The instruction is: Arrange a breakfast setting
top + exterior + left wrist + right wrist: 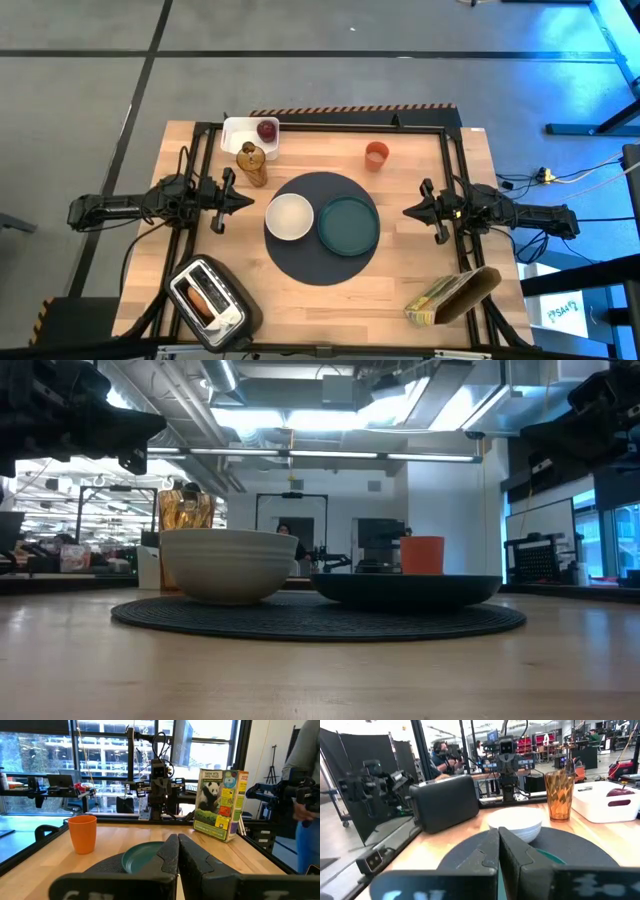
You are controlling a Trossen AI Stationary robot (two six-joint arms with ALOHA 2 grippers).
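Observation:
A round dark-grey mat (pixel 322 262) lies in the middle of the table. On it stand a white bowl (pixel 289 216) on the left and a teal plate (pixel 348 224) on the right. A small orange cup (pixel 376 155) stands on the wood beyond the mat. A red fruit (pixel 267 129) lies in a white tray (pixel 240 132) at the far left. My left gripper (pixel 250 201) hovers shut to the left of the bowl. My right gripper (pixel 407 211) hovers shut to the right of the plate. Both point level toward the mat, and nothing is between their fingers.
An amber glass (pixel 252 163) stands near the tray. A silver toaster (pixel 208 300) with something brown in one slot sits at the near left corner. A yellow-green cereal package (pixel 452 295) stands at the near right. A person (pixel 305 795) stands beyond the table.

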